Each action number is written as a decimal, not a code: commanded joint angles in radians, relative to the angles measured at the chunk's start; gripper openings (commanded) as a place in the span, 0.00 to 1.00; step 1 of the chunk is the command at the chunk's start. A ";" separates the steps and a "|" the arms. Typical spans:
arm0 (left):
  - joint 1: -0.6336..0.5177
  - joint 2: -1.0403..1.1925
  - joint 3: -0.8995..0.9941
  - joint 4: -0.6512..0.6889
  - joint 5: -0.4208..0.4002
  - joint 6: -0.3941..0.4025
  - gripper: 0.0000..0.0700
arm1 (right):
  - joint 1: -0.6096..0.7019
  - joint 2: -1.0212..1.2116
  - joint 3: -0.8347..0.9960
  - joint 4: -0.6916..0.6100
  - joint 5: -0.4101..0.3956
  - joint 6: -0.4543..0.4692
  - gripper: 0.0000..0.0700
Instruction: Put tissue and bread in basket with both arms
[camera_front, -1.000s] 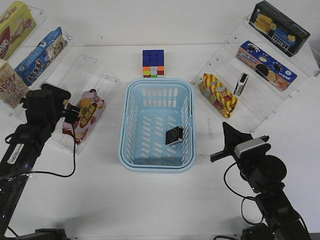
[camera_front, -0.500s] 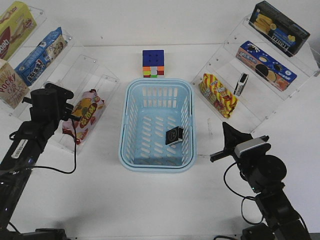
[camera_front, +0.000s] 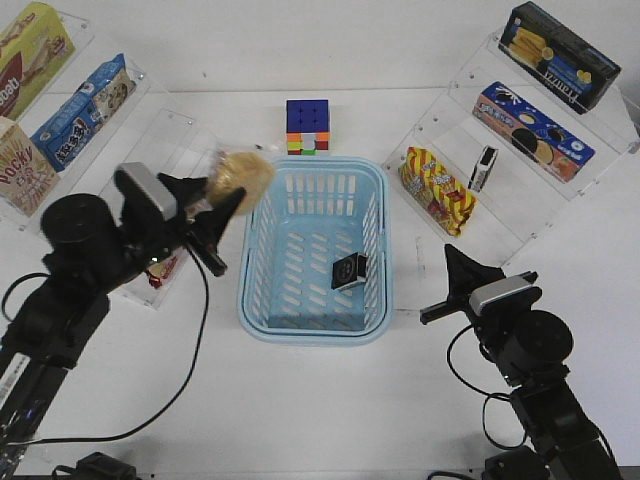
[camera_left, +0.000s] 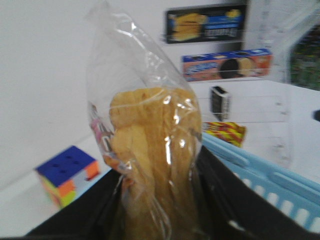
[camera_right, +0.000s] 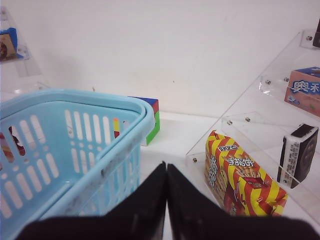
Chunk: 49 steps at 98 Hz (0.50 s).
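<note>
My left gripper (camera_front: 222, 205) is shut on the bread (camera_front: 240, 178), a golden-tan bun in clear wrapper, held in the air just left of the basket's back left corner. The bread fills the left wrist view (camera_left: 152, 160) between the black fingers. The light-blue basket (camera_front: 262, 310) stands mid-table with one black tissue pack (camera_front: 349, 270) lying inside at the right. A second tissue pack (camera_front: 482, 167) stands on the right shelf and shows in the right wrist view (camera_right: 298, 154). My right gripper (camera_right: 166, 172) is shut and empty, right of the basket (camera_right: 75, 150).
A multicoloured cube (camera_front: 306, 126) sits behind the basket. A red-and-yellow snack bag (camera_front: 436, 190) lies on the right clear shelf, with biscuit boxes (camera_front: 530, 130) above. The left shelves hold boxes (camera_front: 82, 110) and a red snack bag (camera_front: 165, 268).
My left arm has lifted the bread off the left shelf and swung it right, toward the basket's back left corner. The right arm has not moved.
</note>
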 joint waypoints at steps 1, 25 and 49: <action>-0.049 0.058 0.007 -0.008 0.010 -0.048 0.06 | 0.005 0.001 0.010 0.010 -0.001 0.018 0.00; -0.180 0.199 0.007 -0.042 0.010 -0.050 0.63 | 0.005 0.001 0.010 0.010 0.000 0.018 0.00; -0.154 0.142 0.034 -0.056 -0.061 -0.071 0.56 | 0.005 -0.023 0.010 -0.034 0.069 0.007 0.00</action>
